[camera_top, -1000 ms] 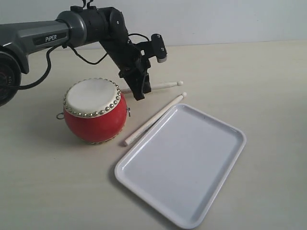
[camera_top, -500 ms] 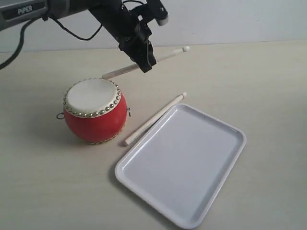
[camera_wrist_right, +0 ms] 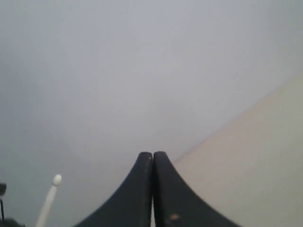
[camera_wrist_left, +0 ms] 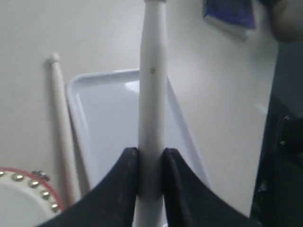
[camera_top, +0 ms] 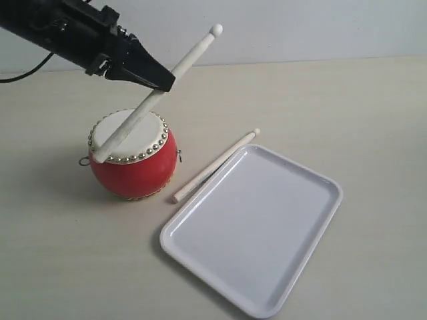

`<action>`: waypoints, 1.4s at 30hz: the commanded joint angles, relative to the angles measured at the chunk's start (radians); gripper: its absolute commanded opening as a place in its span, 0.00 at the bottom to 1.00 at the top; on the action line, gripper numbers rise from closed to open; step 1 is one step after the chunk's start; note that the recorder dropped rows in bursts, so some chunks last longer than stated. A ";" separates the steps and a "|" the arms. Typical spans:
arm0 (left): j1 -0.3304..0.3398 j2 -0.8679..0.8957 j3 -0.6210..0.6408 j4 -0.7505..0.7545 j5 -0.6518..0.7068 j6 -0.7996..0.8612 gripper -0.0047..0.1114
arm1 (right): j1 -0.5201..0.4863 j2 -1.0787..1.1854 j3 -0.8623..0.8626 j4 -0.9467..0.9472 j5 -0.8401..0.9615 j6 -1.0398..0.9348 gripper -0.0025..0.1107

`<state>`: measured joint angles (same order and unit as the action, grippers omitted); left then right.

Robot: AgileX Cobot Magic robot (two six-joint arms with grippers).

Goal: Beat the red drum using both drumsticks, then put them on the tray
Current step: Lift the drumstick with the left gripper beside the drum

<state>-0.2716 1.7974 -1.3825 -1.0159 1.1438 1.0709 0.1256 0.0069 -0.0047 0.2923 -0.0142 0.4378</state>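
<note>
The red drum (camera_top: 131, 175) stands on the table at the left, cream skin up. My left gripper (camera_top: 163, 85) hovers above its far right side, shut on one of the drumsticks (camera_top: 189, 56). That stick slants, bead tip up and to the right, butt end low over the skin's near left rim; whether it touches I cannot tell. In the left wrist view the jaws (camera_wrist_left: 151, 156) pinch the stick (camera_wrist_left: 152, 90). The other drumstick (camera_top: 217, 164) lies on the table between drum and tray (camera_top: 253, 223). My right gripper (camera_wrist_right: 152, 155) is shut on nothing and does not show in the exterior view.
The white tray holds nothing and lies at the front right, its far left rim against the lying stick. In the left wrist view the tray (camera_wrist_left: 109, 118), the lying stick (camera_wrist_left: 64, 137) and the drum's studded rim (camera_wrist_left: 21, 201) show below the jaws.
The left gripper lifted the stick off the table behind the drum, moved up and left, and swung it so the butt end now points down over the drum skin.
</note>
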 commanded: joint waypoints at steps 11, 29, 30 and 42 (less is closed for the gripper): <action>0.008 -0.203 0.607 -0.554 -0.002 0.377 0.04 | 0.023 0.279 -0.129 0.055 0.097 0.031 0.02; 0.063 -0.218 0.829 -0.728 0.077 0.654 0.04 | 0.407 1.338 -0.826 0.858 0.513 -1.174 0.17; 0.063 -0.222 0.836 -0.728 0.077 0.658 0.04 | 0.407 1.370 -0.853 0.895 0.573 -1.208 0.17; 0.155 -0.228 0.845 -0.728 0.077 0.625 0.04 | 0.273 1.568 -0.889 1.438 1.024 -1.628 0.17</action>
<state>-0.1409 1.5743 -0.5390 -1.7269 1.2120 1.7231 0.4012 1.5541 -0.8848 1.6014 0.9250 -1.0678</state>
